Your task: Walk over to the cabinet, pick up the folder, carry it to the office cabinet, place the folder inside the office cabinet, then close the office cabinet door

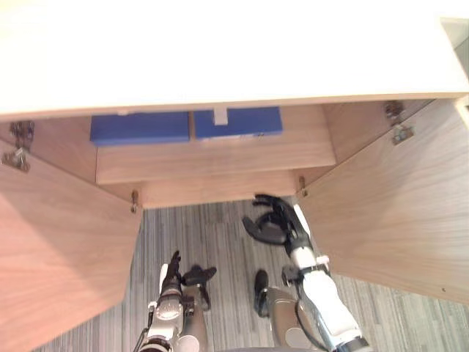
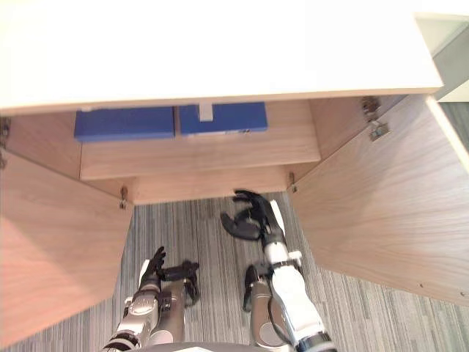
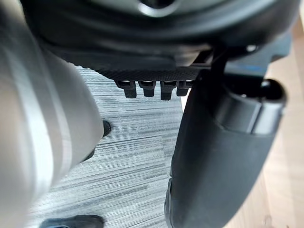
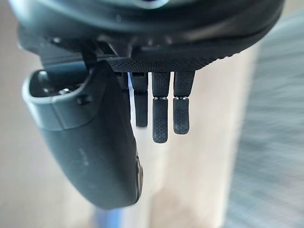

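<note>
In the head views you look down into a wood-grain office cabinet under a wide white top panel [image 1: 220,51]. On its wooden shelf [image 1: 220,158], in the upper centre of the frame, 2 flat blue folders lie side by side. One is the blue folder with a white label tab [image 1: 238,121]; the plain blue folder [image 1: 139,127] lies to its left. Any writing on the tab is too small for you to read.

Both doors stand open: the left wood-grain door [image 1: 58,249] at the lower left and the right wood-grain door [image 1: 396,213] at the right.

Your right hand [image 1: 275,220] hovers at centre frame below the shelf edge, over striped grey carpet [image 1: 212,242]. Its fingers [image 4: 161,114] are relaxed and hold nothing. Your left hand [image 1: 174,273] hangs low at bottom centre, also released and empty.
</note>
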Controlling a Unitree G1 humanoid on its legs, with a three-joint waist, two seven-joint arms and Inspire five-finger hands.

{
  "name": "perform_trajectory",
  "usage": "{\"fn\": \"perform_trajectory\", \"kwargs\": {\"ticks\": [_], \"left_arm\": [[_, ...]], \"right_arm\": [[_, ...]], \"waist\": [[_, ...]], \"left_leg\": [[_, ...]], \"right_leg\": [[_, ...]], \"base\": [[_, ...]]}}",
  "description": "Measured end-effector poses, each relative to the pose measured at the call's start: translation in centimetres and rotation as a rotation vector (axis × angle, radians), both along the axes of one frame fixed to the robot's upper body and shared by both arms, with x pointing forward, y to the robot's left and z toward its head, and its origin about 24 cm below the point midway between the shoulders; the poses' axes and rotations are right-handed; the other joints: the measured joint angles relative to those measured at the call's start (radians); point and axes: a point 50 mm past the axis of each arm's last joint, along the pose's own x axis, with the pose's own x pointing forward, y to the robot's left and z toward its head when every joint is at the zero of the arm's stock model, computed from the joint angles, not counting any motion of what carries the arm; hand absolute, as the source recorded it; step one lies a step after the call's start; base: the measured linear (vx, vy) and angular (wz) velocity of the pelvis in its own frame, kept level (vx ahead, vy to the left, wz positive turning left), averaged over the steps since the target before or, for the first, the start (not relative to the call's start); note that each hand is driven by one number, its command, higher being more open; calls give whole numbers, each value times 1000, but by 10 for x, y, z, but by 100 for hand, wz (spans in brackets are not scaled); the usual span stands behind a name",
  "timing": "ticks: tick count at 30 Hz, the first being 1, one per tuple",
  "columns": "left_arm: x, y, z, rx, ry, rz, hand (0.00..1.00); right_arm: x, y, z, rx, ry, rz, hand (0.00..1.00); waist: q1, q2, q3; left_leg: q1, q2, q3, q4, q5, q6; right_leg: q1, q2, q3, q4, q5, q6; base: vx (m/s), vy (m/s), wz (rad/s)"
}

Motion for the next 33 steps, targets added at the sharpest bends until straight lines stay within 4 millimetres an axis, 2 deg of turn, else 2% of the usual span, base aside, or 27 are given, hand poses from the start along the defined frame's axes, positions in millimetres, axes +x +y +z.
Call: {"fn": "perform_trajectory", "kwargs": {"ticks": [1,4,5,7,12,17,20,22,23,25,28,31,33], "left_arm": [[-9,2,-4,6,28,1,100],[-30,7,-13,14,103,12,100],[-38,8,-16,13,126,19,100],[-47,9,-21,15,163,19,100],[-59,9,-25,-8,208,32,100],[-68,10,-29,-11,243,28,100],[-82,16,-31,-15,269,85,100],[-85,18,-31,-12,274,88,100],[-85,17,-31,-12,275,86,100],[-85,15,-32,-15,275,66,100],[-82,8,-32,-13,268,-24,100],[-80,3,-31,-16,257,-65,100],[-79,0,-31,-18,249,-89,100]], "right_arm": [[-12,-9,-22,5,104,-66,100],[-40,-25,-63,28,322,-209,100],[-53,-32,-75,50,396,-281,100],[-70,-42,-87,97,478,-403,100],[-98,-70,-99,172,562,-655,100],[-126,-102,-95,218,539,-899,100],[-113,-123,-72,217,383,-968,100],[-89,-143,-43,185,215,-959,100],[-84,-148,-36,173,174,-951,100],[-63,-163,-15,134,63,-917,100],[-22,-186,24,61,-94,-833,100],[17,-186,57,10,-198,-698,100],[31,-186,67,3,-231,-681,100]], "waist": [[-5,1,-30],[-15,2,-80],[-15,4,-97],[-17,12,-116],[-42,22,-132],[-52,28,-153],[-83,31,-154],[-96,36,-152],[-98,39,-153],[-98,52,-157],[-103,90,-156],[-98,119,-155],[-96,133,-150]], "left_leg": [[39,-8,14,-49,15,-3],[148,-21,61,-173,54,-13],[192,-28,86,-224,71,-17],[243,-33,117,-281,91,-21],[339,-45,195,-372,122,-27],[380,-63,249,-426,137,-34],[392,-73,294,-439,136,-39],[396,-78,335,-439,126,-46],[397,-79,343,-439,124,-46],[398,-82,370,-439,117,-47],[392,-91,386,-429,107,-43],[381,-84,372,-406,95,-30],[376,-80,346,-399,86,-28]], "right_leg": [[29,0,7,-43,18,2],[103,8,34,-140,64,4],[127,11,53,-170,79,3],[148,17,83,-199,98,4],[187,31,161,-263,144,2],[183,35,215,-294,173,4],[164,38,262,-297,176,-2],[147,38,293,-297,187,-13],[144,39,300,-297,189,-14],[129,41,327,-297,194,-14],[117,42,353,-307,207,4],[113,48,379,-335,229,12],[110,53,390,-337,231,13]], "base": [[145,26,-30],[99,8,-38],[67,8,-53],[29,16,-55],[-47,24,-50],[-115,12,-35],[-104,4,-46],[-76,-2,-51],[-44,-5,-48],[-7,-10,-39],[45,-25,-27],[83,-51,-26],[84,-77,-25]]}}
